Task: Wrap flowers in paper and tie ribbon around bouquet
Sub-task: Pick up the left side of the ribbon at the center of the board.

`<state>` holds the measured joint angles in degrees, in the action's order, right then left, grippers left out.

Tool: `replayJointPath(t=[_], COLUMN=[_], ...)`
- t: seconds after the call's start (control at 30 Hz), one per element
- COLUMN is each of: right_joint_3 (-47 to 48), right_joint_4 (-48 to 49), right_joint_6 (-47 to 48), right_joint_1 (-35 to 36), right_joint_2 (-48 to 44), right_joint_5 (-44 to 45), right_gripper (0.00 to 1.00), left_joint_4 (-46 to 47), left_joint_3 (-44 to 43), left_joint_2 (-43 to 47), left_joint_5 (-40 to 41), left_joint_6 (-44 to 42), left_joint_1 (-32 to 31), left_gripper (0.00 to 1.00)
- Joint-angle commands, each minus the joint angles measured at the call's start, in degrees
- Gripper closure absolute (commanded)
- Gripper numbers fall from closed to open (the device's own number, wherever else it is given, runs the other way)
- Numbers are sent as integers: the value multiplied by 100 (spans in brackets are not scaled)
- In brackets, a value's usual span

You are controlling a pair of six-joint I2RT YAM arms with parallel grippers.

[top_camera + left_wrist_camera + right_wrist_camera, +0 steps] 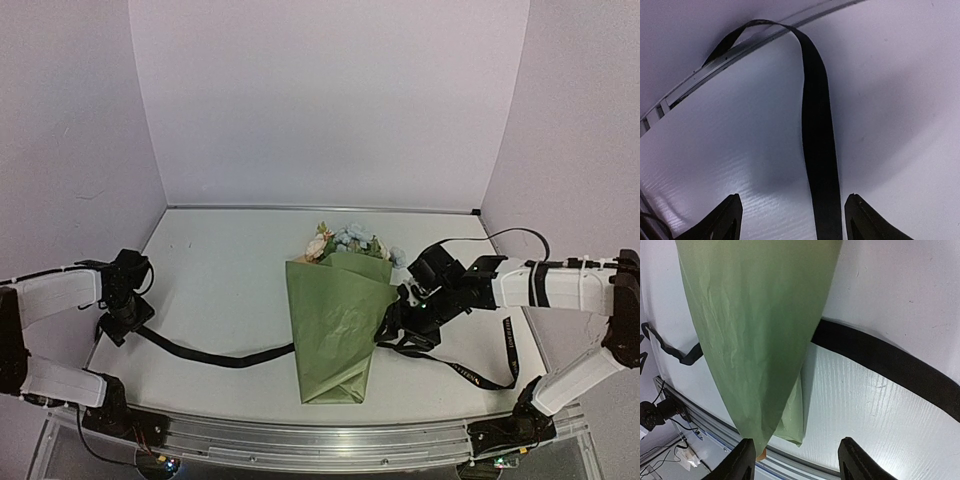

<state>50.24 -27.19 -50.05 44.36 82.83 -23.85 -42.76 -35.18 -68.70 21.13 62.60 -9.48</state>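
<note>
The bouquet (pixel 333 330) lies in the middle of the table, a sage green paper (pixel 755 325) cone with its narrow end toward the front edge. Cream and pale blue flowers (pixel 345 240) show at its wide far end. The black ribbon (pixel 215 357) runs from the left gripper under the cone and ends in a lettered loop at the right. My left gripper (pixel 122 328) (pixel 793 201) is open, with the ribbon (pixel 817 150) lying loose between its fingers. At the cone's right edge my right gripper (pixel 395 322) (pixel 797 444) is open, the cone's tip beside its left finger and the ribbon (pixel 890 365) beyond.
A metal rail (pixel 330 440) runs along the table's front edge, close to the cone's tip. Lilac walls close in the white table (pixel 220 260) at the back and both sides. A black cable (pixel 500 235) arcs above the right arm.
</note>
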Motion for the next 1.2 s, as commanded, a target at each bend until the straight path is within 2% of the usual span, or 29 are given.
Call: replayJointPath(t=[0.0,0.2,0.3,0.37,0.6,0.67,0.83,0.97,1.1,1.17], right_joint_3=[250,286,260,252,108,-27,-441,-813,-1153,-1305], right_joint_4=[-85,-100,-107,-148,-393,-476,-912,-1307,-1521,-1659], right_joint_6=[194,263,349,360,480,488,528,106,-612,-1292], right_joint_1=[29,29,24,21,-19,-50,-84,-88,-103,-103], right_joint_2=[85,96,25,-20,-347,-567,-1211,-1648,-1854,-1900], right_joint_5=[-66,-73,-25,12,489,767,1822,2998,3573,3790], right_gripper=[40,38,37,37,31,28,14,3,2,2], left_joint_4=[1082,1615,1769,1836,2082,2086,2115,2216,2304,2274], left_joint_3=[-240,-682,-766,-826,-825,-904,-1131,-1206,-1274,-1343], left_joint_2=[-621,-1568,-1926,-2085,-2267,-2204,-1918,-1620,-1336,-1222], left_joint_5=[-125,-252,-314,-343,-570,-629,-808,-1170,-1415,-1454], left_joint_6=[-604,-933,-955,-973,-1090,-1171,-1431,-1627,-1825,-1928], left_joint_1=[634,1233,1359,1380,1380,1383,1381,1366,1177,1001], left_gripper=[27,28,33,44,93,99,100,100,100,100])
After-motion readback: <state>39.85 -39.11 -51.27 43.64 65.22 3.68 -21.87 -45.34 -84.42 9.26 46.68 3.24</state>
